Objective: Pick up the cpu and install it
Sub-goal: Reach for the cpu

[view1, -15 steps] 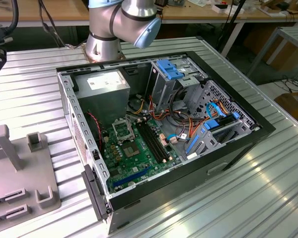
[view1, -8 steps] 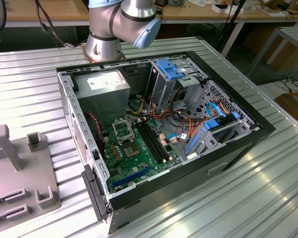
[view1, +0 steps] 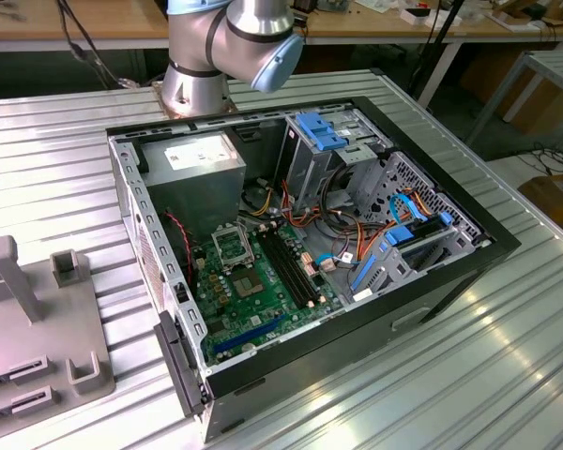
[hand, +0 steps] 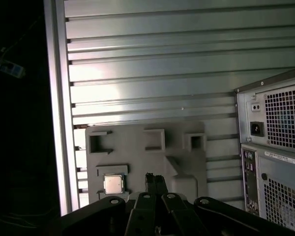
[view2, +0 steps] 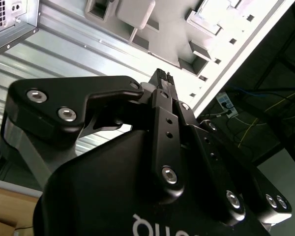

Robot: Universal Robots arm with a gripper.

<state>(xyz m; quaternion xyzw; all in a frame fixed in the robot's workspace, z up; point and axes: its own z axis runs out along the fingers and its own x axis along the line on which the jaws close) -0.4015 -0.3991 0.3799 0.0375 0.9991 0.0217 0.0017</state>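
Note:
In the first wrist view the cpu (hand: 113, 183), a small square chip with a pale metal top, lies flat in a recess of a grey fixture plate (hand: 137, 152) on the ribbed metal table. My gripper (hand: 156, 180) hangs well above that plate, its black fingers pressed together and holding nothing, a little to one side of the chip. The second wrist view has the same shut gripper (view2: 162, 77) over the grey fixture plate (view2: 152, 29). In the exterior view the open computer case (view1: 450, 281) lies on its side, and the motherboard's square socket (view1: 233, 246) sits inside.
The arm's base (view1: 202, 80) stands behind the case. Long black memory slots (view1: 289, 267), cables and blue drive brackets (view1: 319, 131) crowd the case interior. The grey fixture plate (view1: 38, 328) with upright posts lies at the exterior view's left. The case's rear panel (hand: 275, 147) is near the fixture.

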